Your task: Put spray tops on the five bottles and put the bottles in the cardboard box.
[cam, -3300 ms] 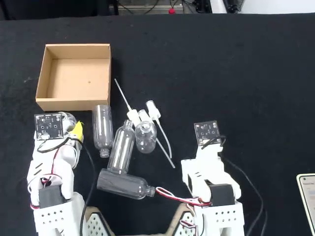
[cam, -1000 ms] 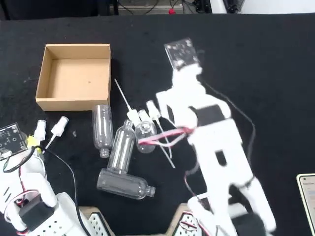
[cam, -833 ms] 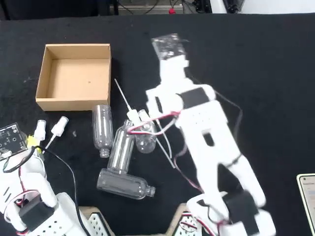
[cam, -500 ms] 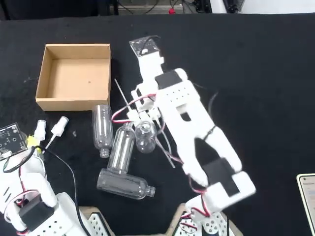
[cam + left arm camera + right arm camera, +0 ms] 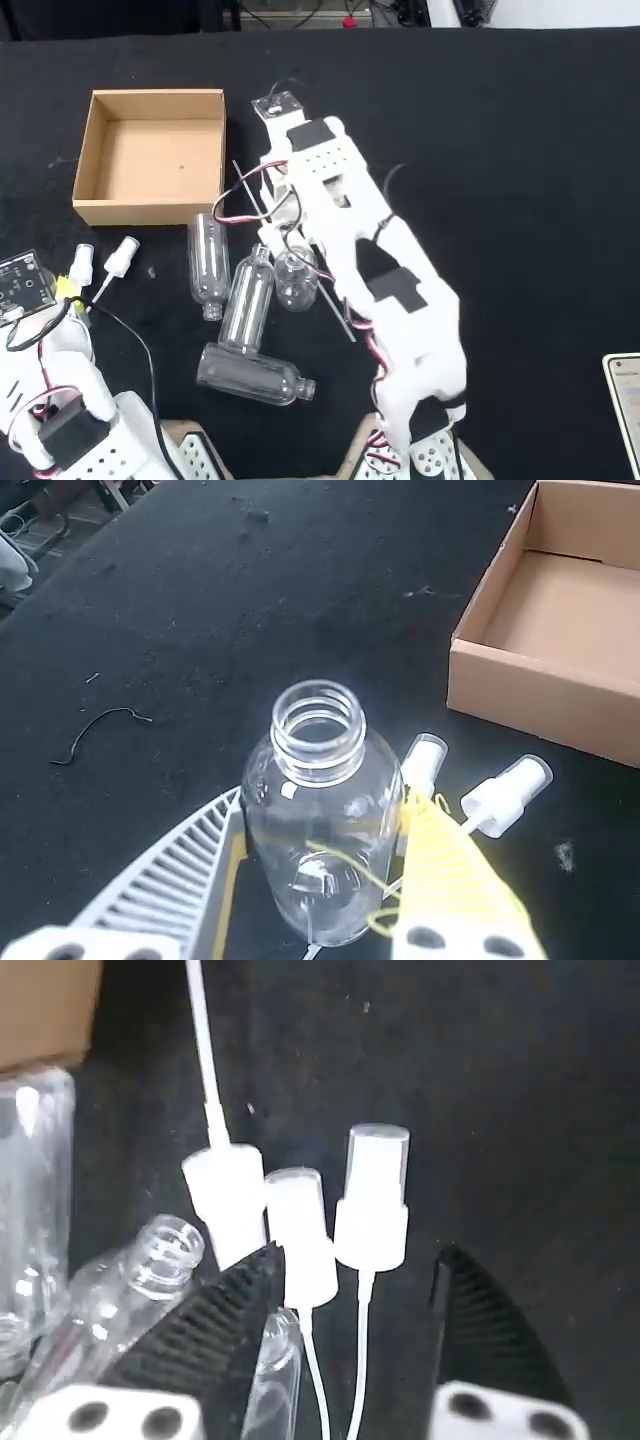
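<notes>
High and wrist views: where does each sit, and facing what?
High view: fixed overhead, looking down on cardboard box, loose bottles, left arm, right arm.
Left wrist view: on left arm, facing the box past jaws shut on a bottle.
Right wrist view: on right arm, facing three spray tops between open jaws.
High and left wrist share the box.

There are five bottles [image 5: 208,265], five spray tops [image 5: 370,1200], one cardboard box [image 5: 140,212].
</notes>
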You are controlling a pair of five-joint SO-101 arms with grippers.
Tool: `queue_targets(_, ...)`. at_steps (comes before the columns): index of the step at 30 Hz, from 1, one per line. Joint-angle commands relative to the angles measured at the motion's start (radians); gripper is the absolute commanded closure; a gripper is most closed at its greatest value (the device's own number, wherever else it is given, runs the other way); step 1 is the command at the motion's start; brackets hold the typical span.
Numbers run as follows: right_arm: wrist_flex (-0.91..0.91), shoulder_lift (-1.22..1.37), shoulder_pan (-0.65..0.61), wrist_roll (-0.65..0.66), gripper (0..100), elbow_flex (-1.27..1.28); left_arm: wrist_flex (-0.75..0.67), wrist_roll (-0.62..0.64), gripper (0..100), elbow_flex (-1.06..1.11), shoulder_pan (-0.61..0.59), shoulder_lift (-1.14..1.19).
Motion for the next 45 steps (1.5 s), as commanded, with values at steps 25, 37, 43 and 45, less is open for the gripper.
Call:
queue_targets(25,-0.117,0.048,0.068,0.178,76.9,0.056,0.037,-0.003,89,-0.016,-0.001,0.003)
queue_targets(37,-0.213,-0.062,0.126,0.166,94.5,0.15,0.037,-0.003,89,-0.021,-0.001,0.003)
queue_targets(43,-0.129,-0.245,0.253,0.166,98.5,0.154,0.037,-0.003,89,-0.022,-0.001,0.003)
queue_targets(45,-0.086,-0.283,0.308,0.166,98.3,0.162,0.037,-0.003,89,-0.022,-0.001,0.003)
